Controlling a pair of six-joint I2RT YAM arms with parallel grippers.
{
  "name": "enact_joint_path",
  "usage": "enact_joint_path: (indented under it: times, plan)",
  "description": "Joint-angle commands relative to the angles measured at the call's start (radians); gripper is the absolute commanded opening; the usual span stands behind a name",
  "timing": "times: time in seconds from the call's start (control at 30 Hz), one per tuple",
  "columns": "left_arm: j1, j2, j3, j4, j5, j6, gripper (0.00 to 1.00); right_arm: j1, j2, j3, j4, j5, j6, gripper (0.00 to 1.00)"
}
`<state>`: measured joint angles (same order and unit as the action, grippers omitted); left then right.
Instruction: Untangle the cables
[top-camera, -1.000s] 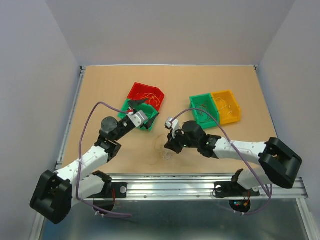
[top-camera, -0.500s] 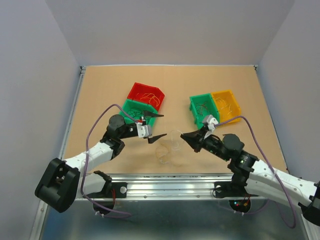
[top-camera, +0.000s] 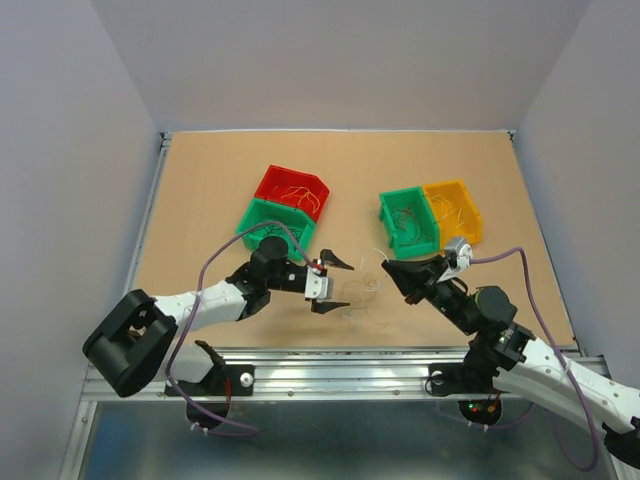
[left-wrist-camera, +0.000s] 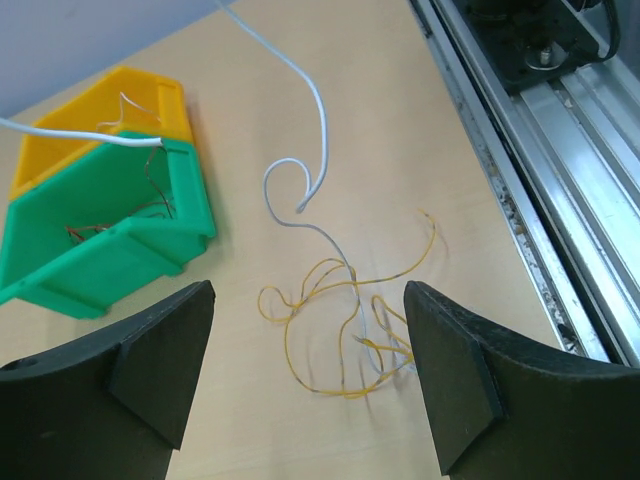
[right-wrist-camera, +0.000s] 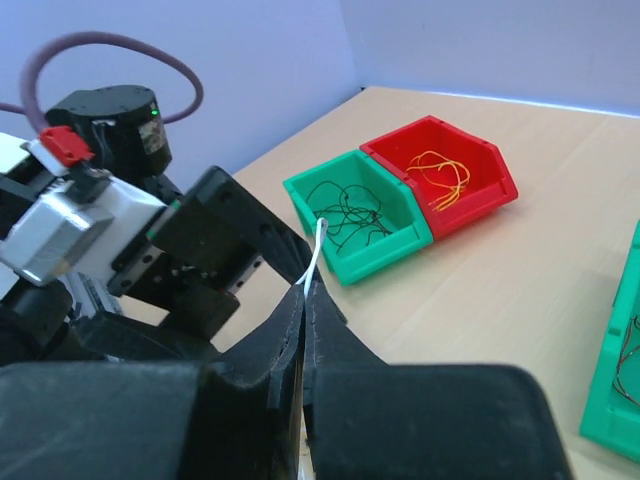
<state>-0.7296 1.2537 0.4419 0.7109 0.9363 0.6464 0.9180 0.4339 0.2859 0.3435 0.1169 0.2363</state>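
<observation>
Most of the loopy tangle of thin yellow wire (left-wrist-camera: 340, 320) lies flat on the tan worktop (left-wrist-camera: 480, 120), between and below the left fingers (left-wrist-camera: 130, 370), which hang spread and empty over it. A thin whitish wire (left-wrist-camera: 318, 110) runs out of it toward 1 o'clock in the top view, to the right fingers (right-wrist-camera: 270, 340), clenched on it. The left arm looks nearer the loops.
</observation>
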Motion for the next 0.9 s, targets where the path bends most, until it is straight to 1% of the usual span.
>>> enact_joint_path:
  times: [0.0,0.07,0.17,0.23,0.27,0.33,0.4,0.43,0.47,0.5,0.6,0.7,0.77,0.8,0.87]
  plan:
    - [-0.022,0.096,0.107,0.051,-0.068,-0.083,0.87,0.007,-0.011,-0.030,0.107,0.020,0.018,0.01]
    - [-0.048,0.148,0.129,0.135,-0.059,-0.151,0.86,0.007,-0.001,-0.037,0.155,0.009,0.024,0.01]
    - [-0.126,0.206,0.145,0.189,-0.096,-0.178,0.85,0.007,0.029,-0.034,0.213,-0.003,0.031,0.01]
    - [-0.158,0.245,0.181,0.191,-0.128,-0.208,0.82,0.007,0.049,-0.022,0.235,-0.014,0.029,0.01]
    - [-0.171,0.283,0.204,0.194,-0.136,-0.218,0.77,0.007,0.072,-0.016,0.261,-0.016,0.028,0.00]
    - [-0.174,0.312,0.215,0.196,-0.131,-0.235,0.73,0.007,0.091,0.010,0.294,-0.029,0.021,0.01]
    - [-0.175,0.340,0.210,0.215,-0.119,-0.229,0.66,0.007,0.124,0.068,0.304,-0.058,0.011,0.01]
    - [-0.177,0.343,0.207,0.226,-0.120,-0.229,0.60,0.007,0.140,0.091,0.304,-0.071,0.005,0.01]
    - [-0.177,0.348,0.208,0.228,-0.119,-0.232,0.48,0.007,0.152,0.113,0.304,-0.082,-0.002,0.01]
    - [-0.177,0.355,0.210,0.226,-0.120,-0.232,0.41,0.007,0.161,0.137,0.302,-0.089,-0.006,0.01]
    - [-0.177,0.365,0.210,0.219,-0.134,-0.220,0.31,0.007,0.172,0.220,0.302,-0.085,-0.028,0.00]
    - [-0.177,0.360,0.204,0.219,-0.129,-0.217,0.30,0.007,0.161,0.318,0.293,-0.056,-0.057,0.00]
    - [-0.175,0.360,0.204,0.217,-0.129,-0.217,0.30,0.007,0.164,0.386,0.263,-0.007,-0.077,0.01]
    - [-0.175,0.362,0.204,0.217,-0.129,-0.215,0.30,0.007,0.169,0.462,0.249,0.018,-0.087,0.01]
    - [-0.175,0.369,0.201,0.213,-0.131,-0.211,0.30,0.007,0.195,0.533,0.217,0.090,-0.123,0.01]
